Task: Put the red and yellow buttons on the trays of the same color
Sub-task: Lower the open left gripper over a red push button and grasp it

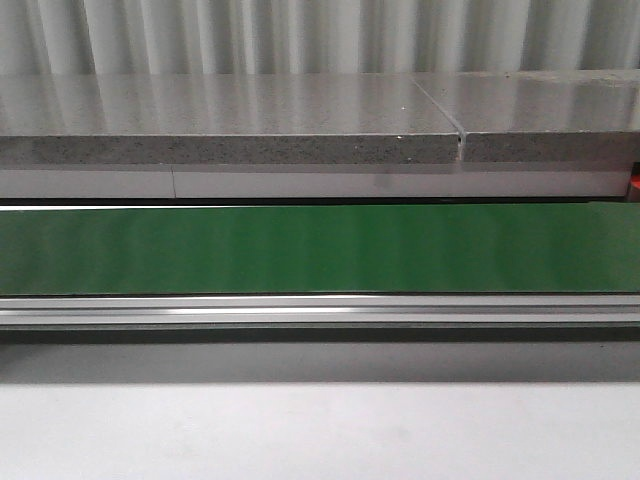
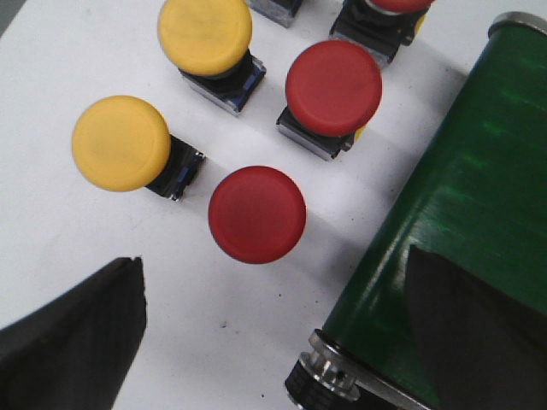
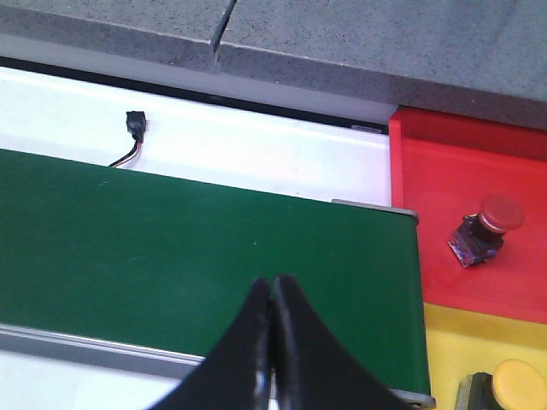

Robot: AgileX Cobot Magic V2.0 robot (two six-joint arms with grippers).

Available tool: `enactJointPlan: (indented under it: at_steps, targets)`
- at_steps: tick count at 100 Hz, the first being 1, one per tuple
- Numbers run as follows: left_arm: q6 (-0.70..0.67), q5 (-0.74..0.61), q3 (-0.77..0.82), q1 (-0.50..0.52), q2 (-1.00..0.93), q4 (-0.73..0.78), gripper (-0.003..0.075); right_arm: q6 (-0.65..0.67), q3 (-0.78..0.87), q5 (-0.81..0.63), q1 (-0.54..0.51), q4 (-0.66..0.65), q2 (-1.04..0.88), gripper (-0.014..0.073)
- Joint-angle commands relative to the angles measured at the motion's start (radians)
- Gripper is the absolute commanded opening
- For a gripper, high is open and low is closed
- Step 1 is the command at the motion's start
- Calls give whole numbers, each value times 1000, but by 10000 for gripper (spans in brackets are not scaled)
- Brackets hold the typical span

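In the left wrist view, several buttons stand on the white table: a red button (image 2: 256,213) nearest my fingers, a second red button (image 2: 333,87), and two yellow buttons (image 2: 120,143) (image 2: 205,34). My left gripper (image 2: 273,325) is open and empty above the table, short of the nearest red button. In the right wrist view, the red tray (image 3: 427,162) holds one red button (image 3: 487,226), and the yellow tray (image 3: 449,342) holds a yellow button (image 3: 517,383). My right gripper (image 3: 273,286) is shut and empty over the green belt (image 3: 171,248).
The green conveyor belt (image 1: 320,248) runs across the front view, with a metal rail (image 1: 320,310) in front and a grey stone ledge (image 1: 230,125) behind. Its roller end (image 2: 342,376) lies beside my left fingers. A small black connector (image 3: 134,124) lies behind the belt.
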Motion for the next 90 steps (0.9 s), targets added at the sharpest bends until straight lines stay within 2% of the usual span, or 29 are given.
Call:
enactJointPlan:
  at_steps: [1,90]
  targets:
    - [-9,-51,-33,1,-7,0,575,-12,-24,-74,3,-5,-3,-68]
    - [-12,-140,-33,10,76,-6,575,-12,-24,-74,3,-5,-3,-68]
